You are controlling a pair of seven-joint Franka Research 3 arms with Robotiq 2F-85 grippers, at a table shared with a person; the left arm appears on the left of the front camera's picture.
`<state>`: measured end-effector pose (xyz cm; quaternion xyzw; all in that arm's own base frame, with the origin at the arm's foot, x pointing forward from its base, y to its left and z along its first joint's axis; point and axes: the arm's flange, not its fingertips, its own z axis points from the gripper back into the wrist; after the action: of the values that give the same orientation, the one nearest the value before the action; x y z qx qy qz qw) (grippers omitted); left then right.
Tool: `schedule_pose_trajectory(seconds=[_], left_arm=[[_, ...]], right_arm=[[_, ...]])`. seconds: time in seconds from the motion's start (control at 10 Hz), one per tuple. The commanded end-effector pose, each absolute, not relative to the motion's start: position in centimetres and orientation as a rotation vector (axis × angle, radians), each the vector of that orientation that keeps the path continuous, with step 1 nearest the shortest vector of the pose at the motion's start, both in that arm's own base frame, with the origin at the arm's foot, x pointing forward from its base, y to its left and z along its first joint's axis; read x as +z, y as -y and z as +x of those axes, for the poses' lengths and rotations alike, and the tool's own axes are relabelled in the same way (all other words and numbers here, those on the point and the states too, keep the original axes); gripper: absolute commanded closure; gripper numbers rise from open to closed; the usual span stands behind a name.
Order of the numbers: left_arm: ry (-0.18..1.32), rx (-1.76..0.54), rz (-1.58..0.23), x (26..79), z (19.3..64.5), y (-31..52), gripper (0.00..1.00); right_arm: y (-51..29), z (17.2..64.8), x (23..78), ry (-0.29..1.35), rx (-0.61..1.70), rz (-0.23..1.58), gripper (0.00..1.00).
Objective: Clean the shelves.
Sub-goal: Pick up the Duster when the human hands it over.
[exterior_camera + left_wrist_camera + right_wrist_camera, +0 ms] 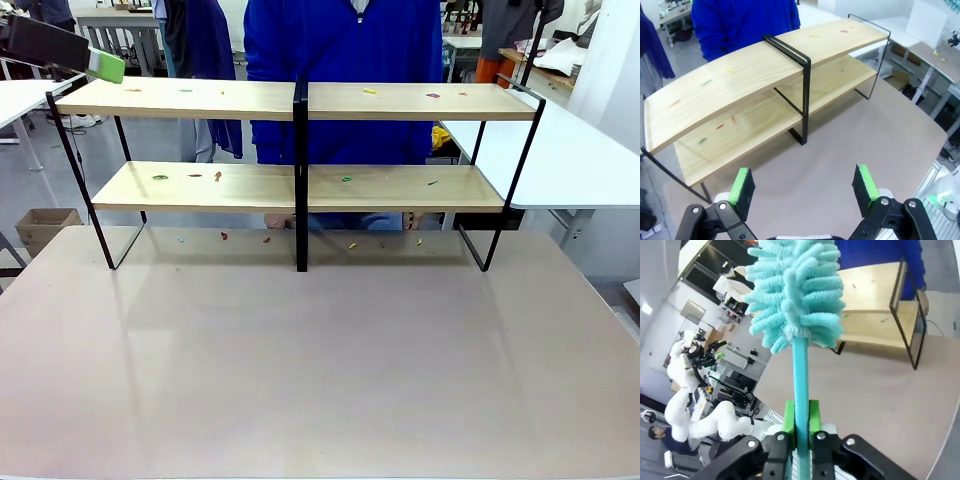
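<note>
The shelves stand at the table's far side: two light-wood boards in a thin black frame with a central black post. Small coloured scraps lie scattered on both boards. My left gripper hovers above the rack's top left corner. Its own view looks down on the shelves, with the left gripper open and nothing between its green pads. My right gripper is shut on the handle of a teal fluffy duster, held pointing forward and slightly down, away from the shelves.
A person in a blue top stands right behind the rack. A few coloured scraps lie on the beige table under the lower board. A white table adjoins on the right, and a cardboard box sits on the floor at left.
</note>
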<state>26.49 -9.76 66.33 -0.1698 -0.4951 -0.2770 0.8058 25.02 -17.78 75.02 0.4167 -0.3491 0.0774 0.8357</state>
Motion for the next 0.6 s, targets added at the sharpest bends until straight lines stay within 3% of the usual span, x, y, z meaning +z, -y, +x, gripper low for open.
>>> schedule_pose_trajectory(seconds=[0.0, 0.5], left_arm=[[1.06, -0.597, -0.369, 66.2, 26.6, 9.6, 0.0], [1.06, -0.597, -0.369, 66.2, 26.6, 9.6, 0.0]], right_arm=[[18.9, 26.0, 73.1, 0.74, 0.103, 0.894, 1.0], [17.8, 25.0, 75.0, 0.739, 0.164, 0.882, 1.0]])
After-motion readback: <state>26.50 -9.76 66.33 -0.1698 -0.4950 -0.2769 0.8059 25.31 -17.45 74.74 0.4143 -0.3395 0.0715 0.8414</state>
